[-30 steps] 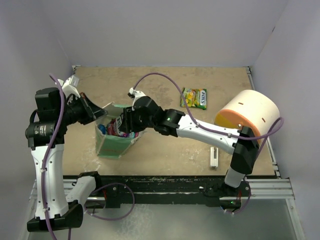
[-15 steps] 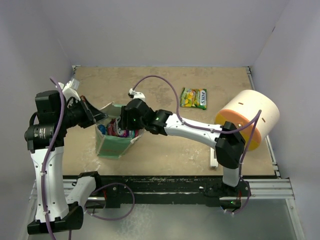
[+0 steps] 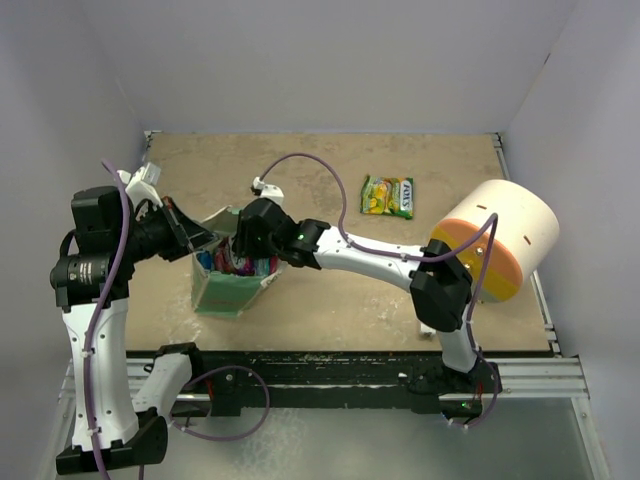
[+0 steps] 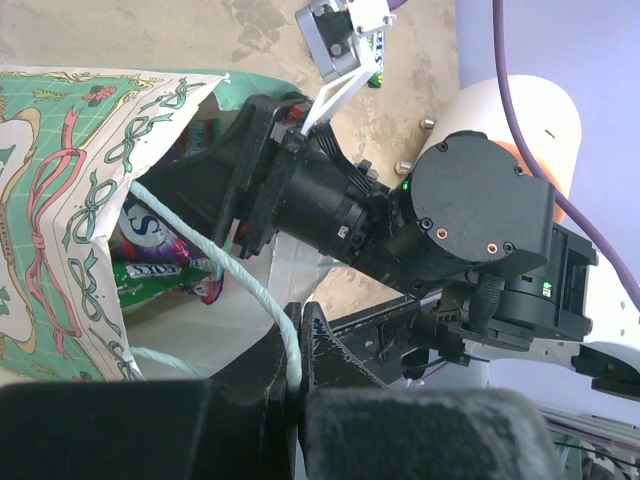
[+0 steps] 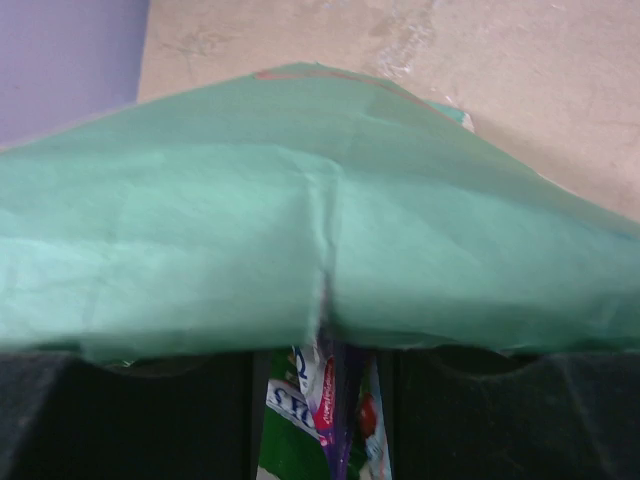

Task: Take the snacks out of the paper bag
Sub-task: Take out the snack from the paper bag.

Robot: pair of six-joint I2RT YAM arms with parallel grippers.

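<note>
The mint-green paper bag (image 3: 228,287) stands at the left of the table with its mouth open. My left gripper (image 3: 197,240) is shut on the bag's thin string handle (image 4: 240,285) and holds the mouth open. My right gripper (image 3: 247,245) reaches into the bag. In the right wrist view its fingers (image 5: 130,420) stand open on either side of upright snack packets (image 5: 322,400), green, white and magenta, and the bag's green wall (image 5: 320,240) hides the fingertips. Purple and green packets (image 4: 150,255) also show inside the bag in the left wrist view. One yellow-green snack (image 3: 388,196) lies on the table.
A big cream cylinder with an orange end (image 3: 497,238) lies at the right edge. A small white stick (image 3: 428,326) lies near the front, partly behind my right arm. Walls close in the table on three sides.
My right gripper has moved left and deeper into the bag's mouth. My left gripper still holds the string handle, almost unmoved.
</note>
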